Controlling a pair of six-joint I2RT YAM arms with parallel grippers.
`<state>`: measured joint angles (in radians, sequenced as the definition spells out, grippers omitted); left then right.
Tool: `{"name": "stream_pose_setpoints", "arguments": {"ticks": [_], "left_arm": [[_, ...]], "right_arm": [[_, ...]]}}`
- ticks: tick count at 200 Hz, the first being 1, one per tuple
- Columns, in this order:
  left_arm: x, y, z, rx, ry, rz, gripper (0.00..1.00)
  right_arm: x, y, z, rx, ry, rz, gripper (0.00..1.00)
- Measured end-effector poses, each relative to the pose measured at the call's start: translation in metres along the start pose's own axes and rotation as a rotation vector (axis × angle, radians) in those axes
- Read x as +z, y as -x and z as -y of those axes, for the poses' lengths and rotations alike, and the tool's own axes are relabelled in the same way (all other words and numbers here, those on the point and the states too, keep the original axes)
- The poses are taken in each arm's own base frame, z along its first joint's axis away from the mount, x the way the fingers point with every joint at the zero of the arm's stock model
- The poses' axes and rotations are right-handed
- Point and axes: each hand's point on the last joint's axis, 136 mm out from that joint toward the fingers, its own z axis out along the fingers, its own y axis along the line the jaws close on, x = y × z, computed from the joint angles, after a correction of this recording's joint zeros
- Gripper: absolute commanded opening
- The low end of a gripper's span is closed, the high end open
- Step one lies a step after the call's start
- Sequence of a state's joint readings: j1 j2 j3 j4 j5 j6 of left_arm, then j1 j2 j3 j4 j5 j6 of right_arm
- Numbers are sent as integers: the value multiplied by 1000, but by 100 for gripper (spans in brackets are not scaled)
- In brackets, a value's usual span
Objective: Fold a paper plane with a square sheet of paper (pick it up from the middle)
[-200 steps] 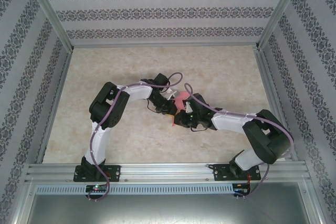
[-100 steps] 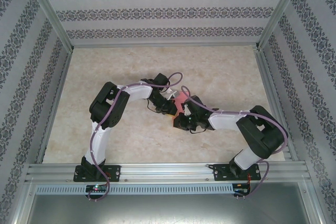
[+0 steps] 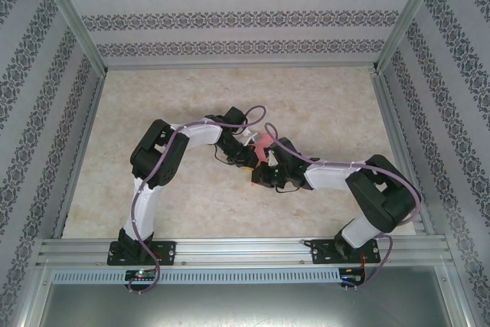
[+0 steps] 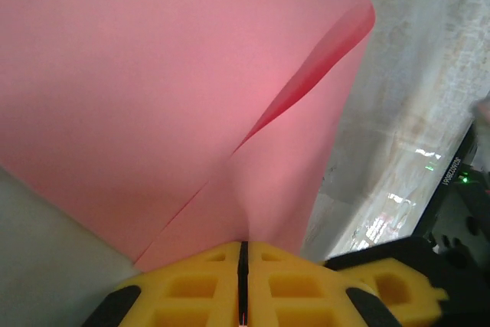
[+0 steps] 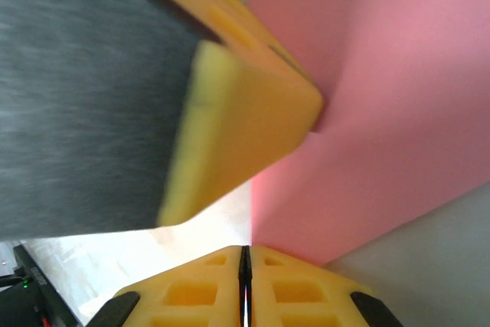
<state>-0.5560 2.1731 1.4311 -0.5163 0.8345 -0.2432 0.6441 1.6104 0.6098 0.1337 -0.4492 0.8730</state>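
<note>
The square sheet of paper (image 4: 153,89) is being grasped at the middle of the table (image 3: 321,105), clenched by both the left gripper (image 4: 242,252) and the right gripper (image 5: 245,254).

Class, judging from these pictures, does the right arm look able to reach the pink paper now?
Likely yes: the right end effector looks shut on the pink paper, nothing between them; the left end effector pinches it alongside.

Your tabletop (image 3: 321,105) is pale and marbled, spreading beneath and around the left claw (image 3: 251,157) and right claw (image 3: 260,176). You'll see aluminium rails (image 3: 237,69) edging it beyond them and to both sides.
</note>
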Motion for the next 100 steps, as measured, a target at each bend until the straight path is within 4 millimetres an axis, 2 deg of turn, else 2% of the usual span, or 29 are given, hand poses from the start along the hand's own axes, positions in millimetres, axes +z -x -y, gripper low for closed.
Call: {"name": "stream_pose_setpoints", "arguments": {"ticks": [60, 87, 100], "left_arm": [[0, 0, 0, -5, 0, -4, 12], [0, 0, 0, -5, 0, -5, 12], [0, 0, 0, -6, 0, -5, 12]], "right_arm": [[1, -3, 0, -14, -18, -21, 12], [-11, -5, -2, -12, -13, -32, 12], [-22, 5, -6, -2, 15, -2, 12]]}}
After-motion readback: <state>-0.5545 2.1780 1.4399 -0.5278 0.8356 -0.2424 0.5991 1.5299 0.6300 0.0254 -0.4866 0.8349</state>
